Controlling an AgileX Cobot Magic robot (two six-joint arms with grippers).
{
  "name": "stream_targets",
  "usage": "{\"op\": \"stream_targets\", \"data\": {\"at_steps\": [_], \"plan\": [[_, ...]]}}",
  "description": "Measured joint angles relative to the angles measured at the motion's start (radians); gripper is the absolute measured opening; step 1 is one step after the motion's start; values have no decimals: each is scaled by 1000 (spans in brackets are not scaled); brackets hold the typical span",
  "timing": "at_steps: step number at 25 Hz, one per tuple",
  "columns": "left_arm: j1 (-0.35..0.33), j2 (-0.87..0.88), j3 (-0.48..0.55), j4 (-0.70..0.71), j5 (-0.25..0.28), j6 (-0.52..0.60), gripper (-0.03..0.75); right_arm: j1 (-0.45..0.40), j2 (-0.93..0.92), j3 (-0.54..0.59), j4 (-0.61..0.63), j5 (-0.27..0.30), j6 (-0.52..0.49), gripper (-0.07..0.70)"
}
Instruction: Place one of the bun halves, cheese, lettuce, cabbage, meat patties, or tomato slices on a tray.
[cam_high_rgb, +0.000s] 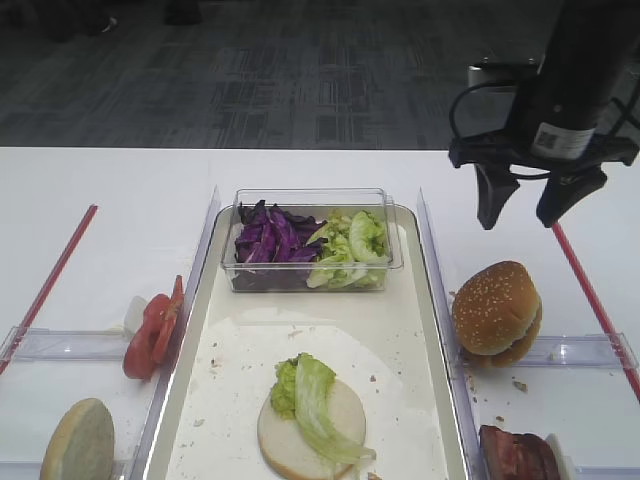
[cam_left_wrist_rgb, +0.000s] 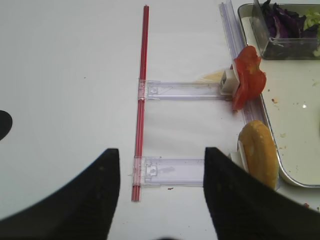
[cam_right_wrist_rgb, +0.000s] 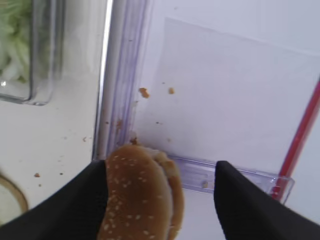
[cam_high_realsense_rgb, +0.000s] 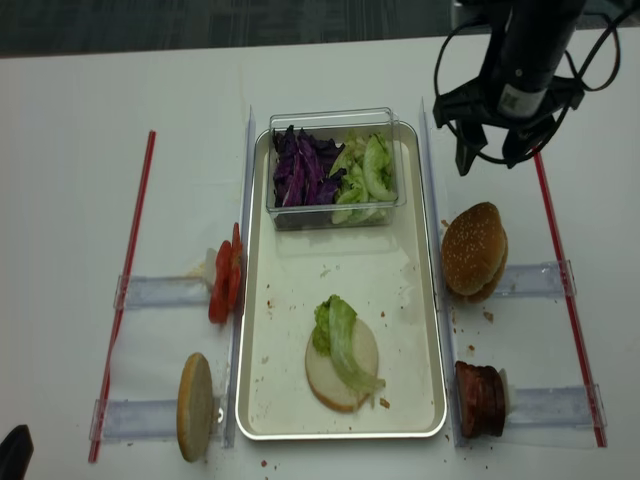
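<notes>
**Right arm moves beyond sesame buns as burger waits half-built**

Exterior high view: the right gripper (cam_high_rgb: 527, 205) moves above the counter (cam_high_rgb: 110, 230) beyond the stacked sesame bun halves (cam_high_rgb: 497, 312), its jaws spread and holding nothing. On the tray (cam_high_rgb: 405, 330) a cut-face bun half (cam_high_rgb: 300, 430) already carries a strip of lettuce (cam_high_rgb: 312, 398), so a further layer looks due. A clear tub (cam_high_rgb: 310, 203) at the tray's far end keeps purple cabbage (cam_high_rgb: 268, 238) and green leaves together. Tomato slices (cam_high_rgb: 152, 330) lean upright at the tray's left rail, a bun half on edge (cam_high_rgb: 80, 440) near them, a meat patty (cam_high_rgb: 518, 452) at right.

Right wrist view: the sesame bun sits between the two open dark fingers (cam_right_wrist_rgb: 75, 205), nearest the left one; contact cannot be told.

Left wrist view: the left gripper (cam_left_wrist_rgb: 162, 192) faces bare counter, jaws wide apart and empty, parked clear of the tomato and the bun on edge.

Realsense overhead view: ingredients stand in slotted clear holders (cam_high_realsense_rgb: 535, 278) either side, seemingly to keep each piece graspable.
</notes>
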Motion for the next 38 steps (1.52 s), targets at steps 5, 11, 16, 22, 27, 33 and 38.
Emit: {"op": "stream_targets", "data": {"at_steps": [5,11,16,22,27,33,38], "plan": [[0,0,0,0,0,0,360,-84,0,0,-32,0,-8,468],[0,0,0,0,0,0,359,-172,0,0,-51,0,-8,468],[0,0,0,0,0,0,360,-205,0,0,-60,0,-23,468],[0,0,0,0,0,0,360,-207,0,0,-60,0,-23,468],[0,0,0,0,0,0,359,-207,-2,2,-60,0,-26,468],[0,0,0,0,0,0,359,-207,-98,106,-63,0,-28,468],[0,0,0,0,0,0,360,-207,-201,275,-63,0,-28,468]]}}
